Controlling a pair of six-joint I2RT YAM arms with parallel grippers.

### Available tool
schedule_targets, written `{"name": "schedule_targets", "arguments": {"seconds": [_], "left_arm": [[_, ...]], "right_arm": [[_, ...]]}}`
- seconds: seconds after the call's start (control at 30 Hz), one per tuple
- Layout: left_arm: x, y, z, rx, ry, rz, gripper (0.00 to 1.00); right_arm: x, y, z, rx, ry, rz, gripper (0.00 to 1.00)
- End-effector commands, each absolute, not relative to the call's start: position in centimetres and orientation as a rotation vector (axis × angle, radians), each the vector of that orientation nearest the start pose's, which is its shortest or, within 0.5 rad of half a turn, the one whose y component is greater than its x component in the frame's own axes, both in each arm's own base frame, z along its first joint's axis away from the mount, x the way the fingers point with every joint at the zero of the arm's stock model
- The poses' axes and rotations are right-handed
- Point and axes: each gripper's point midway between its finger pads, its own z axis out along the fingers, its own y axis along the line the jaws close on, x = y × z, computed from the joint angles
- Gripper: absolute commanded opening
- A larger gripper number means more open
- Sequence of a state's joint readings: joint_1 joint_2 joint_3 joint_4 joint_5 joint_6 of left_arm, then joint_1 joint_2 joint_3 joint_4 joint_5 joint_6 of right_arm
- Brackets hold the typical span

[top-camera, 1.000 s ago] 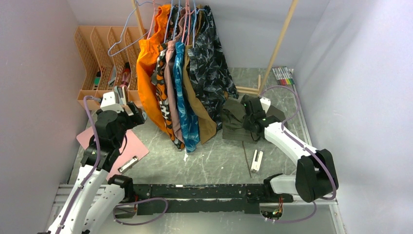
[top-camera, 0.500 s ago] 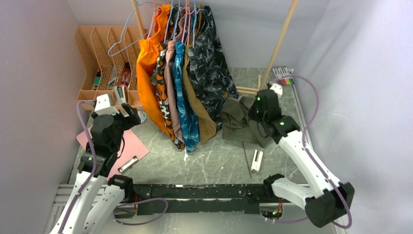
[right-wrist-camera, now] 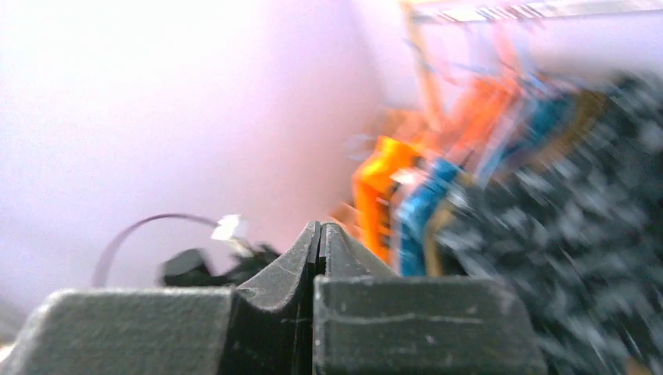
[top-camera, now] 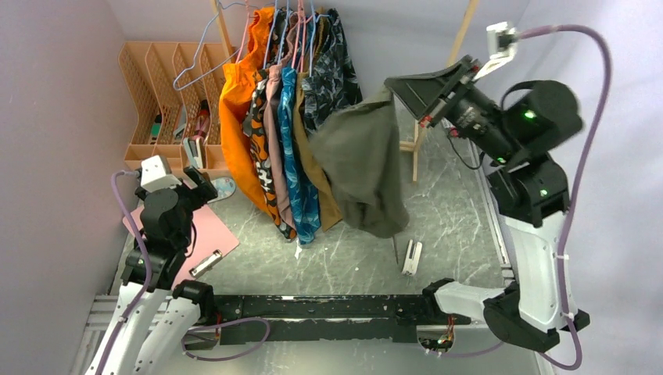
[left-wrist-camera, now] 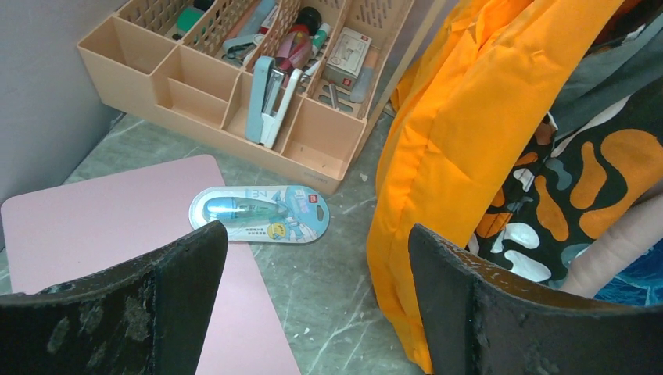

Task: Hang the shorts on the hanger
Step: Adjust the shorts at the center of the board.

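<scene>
The olive-green shorts (top-camera: 360,168) hang in the air in front of the clothes rack, lifted off the table. My right gripper (top-camera: 388,83) is raised high and shut on their top edge. In the blurred right wrist view the right gripper (right-wrist-camera: 320,230) shows its jaws pressed together, and the cloth below is hidden. The light-blue hanger (top-camera: 193,48) hangs empty at the rack's left end, beside the orange garment (top-camera: 238,125). My left gripper (top-camera: 199,178) is low at the left and open; in its wrist view the left gripper (left-wrist-camera: 317,234) holds nothing.
Several garments on hangers fill the rack, with a dark camouflage one (top-camera: 336,86) right behind the shorts. A peach desk organiser (top-camera: 145,94), a pink clipboard (top-camera: 215,234) and a correction-tape pack (left-wrist-camera: 258,212) lie at the left. A small white stapler (top-camera: 412,256) lies on the table.
My right gripper shut on the shorts on the table and swung up and back, lifting them off it. The left arm drew back slightly toward the left.
</scene>
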State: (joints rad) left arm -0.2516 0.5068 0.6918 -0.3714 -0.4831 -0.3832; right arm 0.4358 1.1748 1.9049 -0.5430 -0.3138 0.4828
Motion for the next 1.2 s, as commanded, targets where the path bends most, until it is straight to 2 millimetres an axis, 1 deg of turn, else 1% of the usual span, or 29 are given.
{"name": "schedule_targets", "arguments": {"seconds": [0.0, 0.03, 0.07, 0.1, 0.13, 0.17, 0.2, 0.23, 0.27, 0.3, 0.33, 0.4, 0.5, 0.53, 0.67, 0.7, 0.73, 0.83, 0.93, 0.97, 1.0, 1.07, 1.1, 1.13, 1.17], "left_arm": [[25.1, 1.3, 26.5, -0.503, 1.661, -0.007, 0.89], [25.1, 1.3, 26.5, -0.505, 1.659, -0.004, 0.89], [25.0, 1.4, 26.5, -0.508, 1.656, -0.003, 0.9], [25.0, 1.5, 26.5, -0.51, 1.654, 0.0, 0.9], [25.0, 1.5, 26.5, -0.511, 1.654, 0.001, 0.9], [25.0, 1.5, 26.5, -0.514, 1.652, 0.002, 0.9], [25.0, 1.6, 26.5, -0.514, 1.652, 0.003, 0.9], [25.0, 1.6, 26.5, -0.516, 1.653, 0.004, 0.9], [25.0, 1.6, 26.4, -0.518, 1.656, 0.007, 0.9], [25.0, 1.6, 26.4, -0.519, 1.655, 0.009, 0.9], [25.0, 1.6, 26.4, -0.519, 1.657, 0.01, 0.9], [25.0, 1.6, 26.3, -0.516, 1.66, 0.009, 0.9], [25.0, 1.5, 26.3, -0.513, 1.662, 0.004, 0.9], [25.1, 1.4, 26.2, -0.51, 1.664, 0.002, 0.9], [25.3, 1.1, 26.2, -0.494, 1.674, -0.009, 0.91], [25.3, 1.0, 26.1, -0.49, 1.677, -0.011, 0.91], [25.3, 1.0, 26.1, -0.488, 1.681, -0.012, 0.91], [25.4, 0.8, 26.0, -0.481, 1.684, -0.017, 0.91], [25.5, 0.6, 25.9, -0.475, 1.688, -0.024, 0.91], [25.5, 0.5, 25.9, -0.47, 1.691, -0.028, 0.91], [25.6, 0.4, 25.9, -0.465, 1.693, -0.033, 0.91], [25.8, 0.2, 25.8, -0.455, 1.701, -0.042, 0.91], [25.9, 0.1, 25.7, -0.451, 1.708, -0.044, 0.91], [26.0, 0.0, 25.6, -0.448, 1.712, -0.045, 0.91], [26.0, 0.0, 25.5, -0.447, 1.718, -0.043, 0.91]], "right_arm": [[11.0, 20.3, 67.1, -0.663, 1.0, 1.264, 0.0], [10.2, 19.9, 67.8, -0.656, 0.966, 1.267, 0.0], [10.1, 19.6, 68.0, -0.643, 0.957, 1.259, 0.0], [11.0, 19.5, 67.8, -0.607, 0.975, 1.234, 0.0], [12.3, 19.3, 67.1, -0.559, 1.014, 1.203, 0.0], [14.1, 19.2, 66.1, -0.495, 1.065, 1.163, 0.0], [16.2, 18.9, 64.7, -0.415, 1.126, 1.119, 0.0], [18.7, 18.7, 62.3, -0.33, 1.21, 1.077, 0.0], [20.3, 18.0, 61.2, -0.247, 1.251, 1.029, 0.0], [22.2, 17.3, 59.1, -0.161, 1.31, 0.975, 0.0], [24.4, 16.5, 56.4, -0.059, 1.383, 0.909, 0.0], [26.8, 14.4, 52.8, 0.107, 1.463, 0.782, 0.0], [28.9, 11.7, 48.0, 0.252, 1.539, 0.606, 0.0], [29.4, 11.1, 46.6, 0.281, 1.561, 0.554, 0.0], [31.3, 8.6, 39.9, 0.419, 1.714, 0.375, 0.0], [31.7, 8.4, 38.3, 0.438, 1.757, 0.349, 0.0], [32.3, 7.4, 36.9, 0.465, 1.792, 0.312, 0.0], [33.8, 5.6, 33.1, 0.507, 1.894, 0.318, 0.0], [34.9, 4.9, 30.0, 0.546, 1.951, 0.288, 0.0], [35.4, 4.9, 29.3, 0.559, 1.954, 0.303, 0.0], [35.9, 4.7, 27.9, 0.585, 1.967, 0.315, 0.0], [37.5, 4.6, 26.2, 0.646, 1.973, 0.396, 0.0], [38.3, 4.9, 26.1, 0.676, 1.958, 0.469, 0.0], [39.3, 5.2, 27.1, 0.676, 1.91, 0.525, 0.0], [40.0, 5.4, 28.5, 0.67, 1.86, 0.552, 0.0]]}}
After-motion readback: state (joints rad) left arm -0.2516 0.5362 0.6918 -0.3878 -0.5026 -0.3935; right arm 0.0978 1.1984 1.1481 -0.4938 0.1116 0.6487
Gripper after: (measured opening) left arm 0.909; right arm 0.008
